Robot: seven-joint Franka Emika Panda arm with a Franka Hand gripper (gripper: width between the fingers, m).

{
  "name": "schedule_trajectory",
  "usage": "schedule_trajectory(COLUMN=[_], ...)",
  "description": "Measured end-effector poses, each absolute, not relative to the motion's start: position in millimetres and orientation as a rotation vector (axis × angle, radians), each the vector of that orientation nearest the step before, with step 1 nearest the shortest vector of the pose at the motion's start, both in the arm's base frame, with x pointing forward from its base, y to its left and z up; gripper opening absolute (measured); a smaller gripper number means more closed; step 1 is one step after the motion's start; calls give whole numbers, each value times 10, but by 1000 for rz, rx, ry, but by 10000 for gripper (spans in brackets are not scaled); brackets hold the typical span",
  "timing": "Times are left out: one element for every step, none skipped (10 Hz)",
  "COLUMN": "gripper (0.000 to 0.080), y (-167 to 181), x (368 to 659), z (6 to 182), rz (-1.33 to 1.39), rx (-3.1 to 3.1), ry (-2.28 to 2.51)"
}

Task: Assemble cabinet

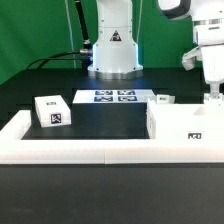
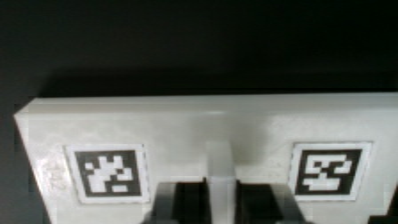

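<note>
Cabinet body: the large white box-shaped plastic cabinet point(image 1: 185, 125) stands on the black worktop point(image 1: 110, 125) at the exterior view's right, set against the low white rail point(image 1: 70, 150) along the front edge.
Loose block: a small white oblong plastic block bearing a black-and-white square tag point(image 1: 52, 112) sits at the exterior view's left, well apart from the cabinet.
Second loose part: a small white piece point(image 1: 163, 100) lies just behind the cabinet; it is too small to make out its form.
Marker board: the flat white marker board point(image 1: 112, 97) lies mid-worktop, in front of the white robot base point(image 1: 112, 55).
Fingers, position: the fingers point(image 1: 213, 92) are closed on the cabinet's top at its far right.
Fingers, state: in the wrist view the fingers point(image 2: 249, 205) sit over a raised ridge on the white top face, pinching it.
Step in hand: judged to be holding the cabinet for a shift, with the block not yet fitted.
Next move: probably calls for a steady hold on the ridge during any move, so the cabinet is not tipped or slid off the rail.
Writing: no letters are readable. Two coded square tags point(image 2: 107, 170) flank the raised ridge, a small dark mark point(image 1: 196, 133) on the cabinet's front is illegible, and the base shows a warning triangle point(image 1: 115, 38).
</note>
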State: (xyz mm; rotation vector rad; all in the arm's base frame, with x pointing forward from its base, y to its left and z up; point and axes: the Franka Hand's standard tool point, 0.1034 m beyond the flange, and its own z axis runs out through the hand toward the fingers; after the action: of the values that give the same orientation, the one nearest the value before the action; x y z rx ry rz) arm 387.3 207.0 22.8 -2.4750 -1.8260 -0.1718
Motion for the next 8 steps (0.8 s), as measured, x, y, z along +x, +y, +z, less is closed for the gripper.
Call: schedule_trajectory(gripper=[65, 65, 65, 65, 65, 65, 65, 65], y=[2075, 2073, 2073, 2074, 2073, 2073, 2049, 1964], x=[3870, 3872, 3872, 3872, 3872, 3872, 3882, 3946], z=[228, 228, 228, 228, 228, 228, 241, 365], rz=[-171, -173, -173, -173, -173, -173, -167, -154], rx=[-2474, -2475, -2475, -2475, -2475, -2475, -2468, -2469], ry=[-1827, -1826, -1826, -1826, -1826, -1826, -1842, -1874])
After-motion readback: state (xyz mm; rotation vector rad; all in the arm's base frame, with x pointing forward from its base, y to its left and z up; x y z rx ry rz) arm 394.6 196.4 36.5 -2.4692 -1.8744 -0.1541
